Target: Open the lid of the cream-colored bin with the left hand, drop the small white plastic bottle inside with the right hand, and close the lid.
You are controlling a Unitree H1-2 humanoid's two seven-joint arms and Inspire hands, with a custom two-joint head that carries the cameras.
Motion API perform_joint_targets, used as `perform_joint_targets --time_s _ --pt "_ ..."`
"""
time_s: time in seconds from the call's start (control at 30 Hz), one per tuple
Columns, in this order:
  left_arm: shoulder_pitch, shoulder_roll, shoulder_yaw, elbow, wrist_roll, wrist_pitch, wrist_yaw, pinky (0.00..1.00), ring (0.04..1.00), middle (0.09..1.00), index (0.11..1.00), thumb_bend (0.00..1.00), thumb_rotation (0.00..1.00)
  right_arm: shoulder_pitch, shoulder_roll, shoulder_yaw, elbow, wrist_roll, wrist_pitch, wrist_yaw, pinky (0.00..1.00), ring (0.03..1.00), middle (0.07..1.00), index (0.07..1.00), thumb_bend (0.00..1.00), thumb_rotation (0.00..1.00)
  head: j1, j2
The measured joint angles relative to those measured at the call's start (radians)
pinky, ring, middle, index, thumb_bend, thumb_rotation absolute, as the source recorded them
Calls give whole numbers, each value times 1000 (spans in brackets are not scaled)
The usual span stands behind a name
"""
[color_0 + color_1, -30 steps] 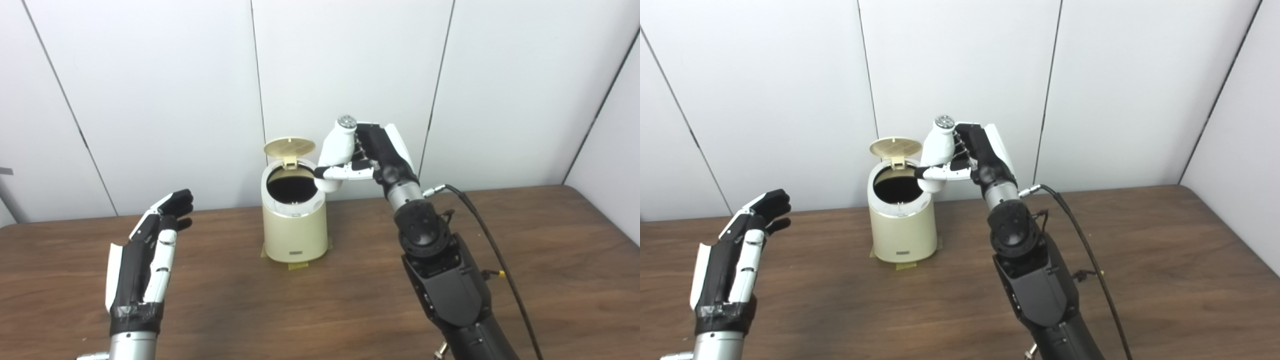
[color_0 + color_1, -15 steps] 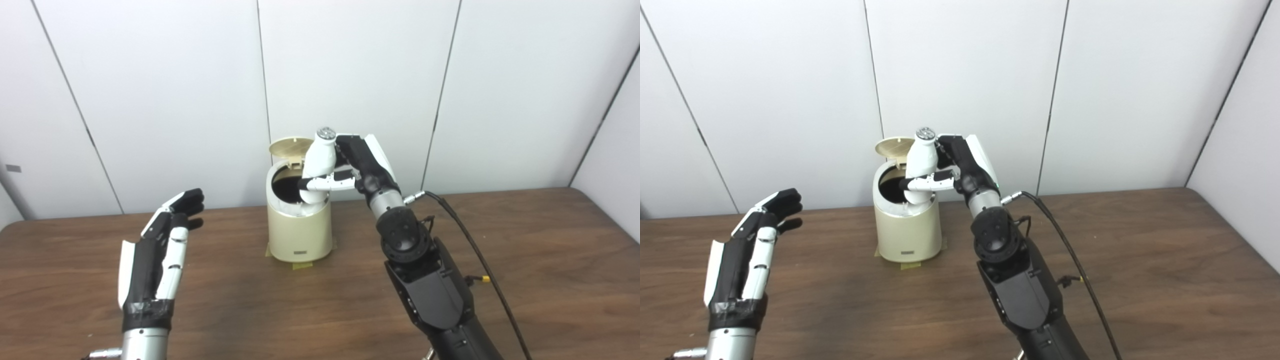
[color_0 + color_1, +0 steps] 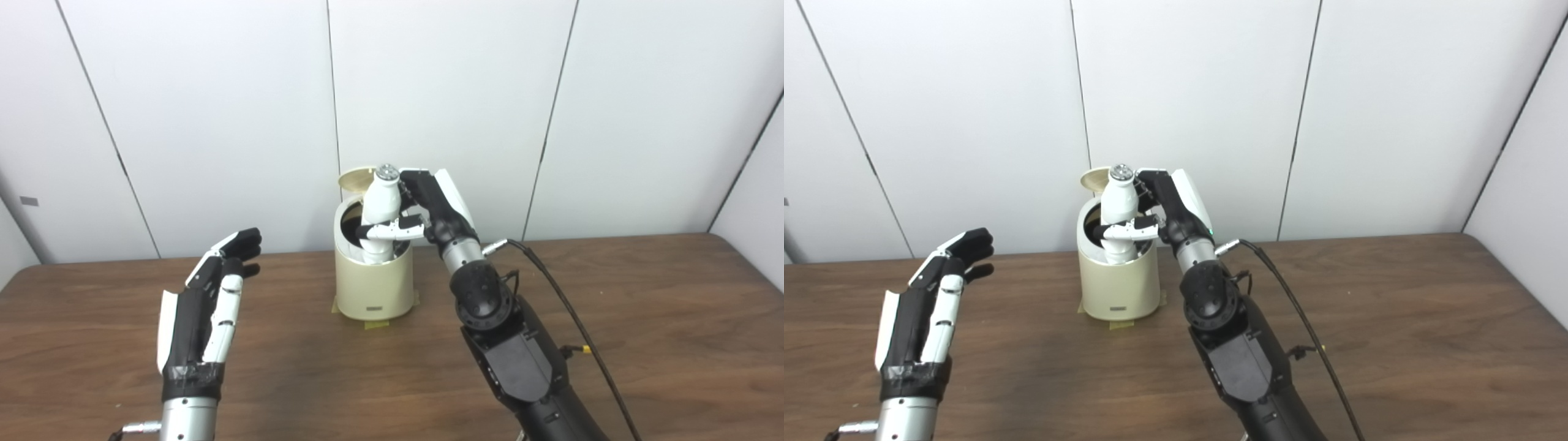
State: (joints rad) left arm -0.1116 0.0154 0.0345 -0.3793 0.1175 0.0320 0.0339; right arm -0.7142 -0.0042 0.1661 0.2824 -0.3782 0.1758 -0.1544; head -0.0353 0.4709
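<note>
At lower left of the frame, the robot's left hand (image 3: 205,300) is raised on an upright forearm, fingers partly bent, close together and empty. The right arm rises from the bottom edge toward centre frame, where the right hand (image 3: 429,211) is curled closed, thumb extended leftward.

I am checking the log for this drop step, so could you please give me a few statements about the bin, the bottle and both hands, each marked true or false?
1. The lid of the bin is closed. False: it stands open behind the opening.
2. The right hand holds the bottle. True.
3. The bottle lies flat on the table. False: it is upright, its lower end at the bin's opening.
4. The left hand holds nothing. True.
5. The left hand touches the bin. False: it is apart, to the bin's left.
</note>
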Motion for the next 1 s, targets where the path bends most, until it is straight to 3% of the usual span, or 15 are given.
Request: perform_joint_targets --time_s 0.3,0.53,0.7,0.83,1.0 --pt "0 -4 -4 0 6 0 1 758 805 808 794 314 816 -10 10 -9 71 -2 -132 -80 367 442 490 477 520 0 2 -2" --pt "1 -7 -5 -3 16 0 1 759 802 806 792 319 806 -30 19 -15 141 -2 -218 -124 357 438 499 478 519 0 3 0" --pt "1 -7 -5 -4 17 0 0 755 801 804 789 331 797 -33 17 -14 171 -3 -252 -127 497 468 487 470 519 0 5 5" --pt "1 -8 -5 -6 17 0 0 751 801 803 789 328 794 -33 13 -11 183 -4 -268 -127 355 449 505 469 518 0 6 5" --pt "1 -7 -5 -10 21 0 0 751 800 802 789 315 808 -31 2 0 185 -15 -316 -128 357 453 534 476 500 0 3 8"
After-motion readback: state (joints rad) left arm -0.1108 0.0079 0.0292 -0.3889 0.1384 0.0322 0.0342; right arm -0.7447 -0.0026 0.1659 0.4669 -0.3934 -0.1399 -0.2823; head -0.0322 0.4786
